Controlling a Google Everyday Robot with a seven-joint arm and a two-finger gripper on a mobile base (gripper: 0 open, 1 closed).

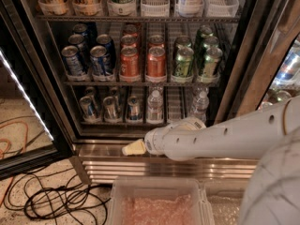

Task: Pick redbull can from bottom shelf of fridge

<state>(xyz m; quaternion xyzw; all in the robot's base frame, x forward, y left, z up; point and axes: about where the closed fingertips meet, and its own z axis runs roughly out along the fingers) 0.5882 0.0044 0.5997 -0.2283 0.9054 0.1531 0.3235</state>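
Note:
The fridge (70,125) stands open in front of me. Its bottom shelf (176,108) holds small slim blue-and-silver cans in the left lanes; the redbull can (133,109) is the front one in the third lane. Two similar cans (111,108) stand to its left. My gripper (133,147) is the cream tip of the white arm (211,137). It sits in front of the ribbed steel base (103,165), below the shelf and under the redbull can, touching no can.
Clear water bottles (155,106) stand right of the slim cans. The rack above holds dark-blue (101,60), orange (156,62) and green cans (183,62). The open door's light strip (26,95) is at left. Cables (51,198) lie on the floor. A plastic bin (154,203) is below.

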